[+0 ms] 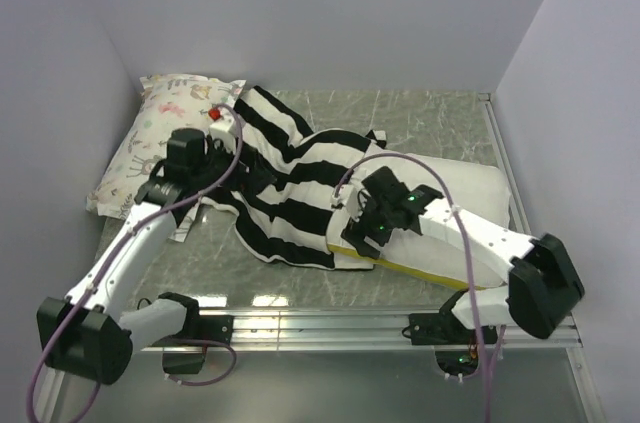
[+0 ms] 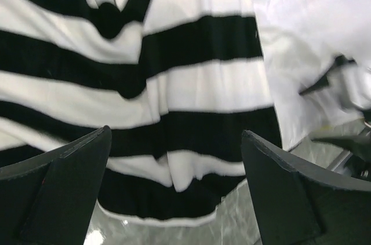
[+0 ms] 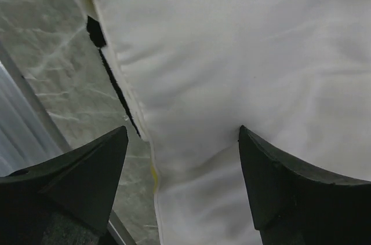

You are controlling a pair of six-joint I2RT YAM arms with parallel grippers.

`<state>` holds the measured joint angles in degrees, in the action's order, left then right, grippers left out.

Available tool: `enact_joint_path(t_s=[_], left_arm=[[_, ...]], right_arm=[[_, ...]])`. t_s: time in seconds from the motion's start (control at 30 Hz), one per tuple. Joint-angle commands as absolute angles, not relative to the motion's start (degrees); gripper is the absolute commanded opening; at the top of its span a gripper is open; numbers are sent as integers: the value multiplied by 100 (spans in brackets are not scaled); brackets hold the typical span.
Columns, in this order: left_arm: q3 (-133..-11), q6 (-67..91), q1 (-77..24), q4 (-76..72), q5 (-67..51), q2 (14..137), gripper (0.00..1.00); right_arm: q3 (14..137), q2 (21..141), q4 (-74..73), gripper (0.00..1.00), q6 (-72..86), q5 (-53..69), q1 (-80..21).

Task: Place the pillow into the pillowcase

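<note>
The left gripper (image 2: pixel 174 141) is wide open over the striped pillowcase (image 2: pixel 191 83). The right gripper (image 3: pixel 182 135) is wide open over the pillow (image 3: pixel 243 54).

The right claw (image 3: pixel 182 132) was wide open. Its two dark fingers (image 3: pixel 87 181) stood apart at the near side, with nothing held between them. Past them lay the pillow (image 3: pixel 249 54), soft, white and wrinkly, filling most of the view. A thin black strip (image 3: pixel 95 32) ran along its left edge, with a bit of yellow (image 3: pixel 153 171) nearer. The grey marbled worktop (image 3: pixel 52 54) showed to the left.
</note>
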<state>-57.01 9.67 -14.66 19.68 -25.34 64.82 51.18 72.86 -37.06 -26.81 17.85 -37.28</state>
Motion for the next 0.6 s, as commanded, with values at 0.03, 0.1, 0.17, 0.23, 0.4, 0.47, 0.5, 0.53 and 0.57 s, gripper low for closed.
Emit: enact_joint_path(t_s=[0.03, 0.1, 0.17, 0.23, 0.4, 0.47, 0.5, 0.53, 0.57], left_arm=[[-4932, 729, -1957, 1758, -2375, 5706, 99], [-4545, 808, -2476, 1582, -1848, 5433, 99], [-4290, 931, -3241, 1416, -1066, 5353, 96], [-4167, 984, -3724, 1003, -661, 5414, 87], [-4604, 1063, -4051, 492, -80, 6465, 72], [-4930, 1098, -4131, 396, -18, 6810, 70], [-5000, 1090, -4166, 326, 165, 7038, 69], [-5053, 1116, -4218, 212, 254, 7118, 68], [-5036, 1142, -4219, 46, 351, 7180, 67]], right_arm=[[4913, 8005, -3051, 83, -2171, 1143, -3823], [5088, 8445, -2699, 71, -1935, 1099, -3815], [5368, 8682, -2453, 59, -1601, 1378, -3648], [5589, 8789, -2347, 37, -1268, 1886, -3507], [6222, 9061, -2136, 0, -608, 2741, -3507], [6327, 9149, -2040, 0, -414, 2961, -3507], [6319, 9176, -2013, 0, -370, 3014, -3498], [6319, 9193, -1995, 0, -326, 3041, -3489], [6276, 9228, -1952, 0, -290, 3119, -3481]])
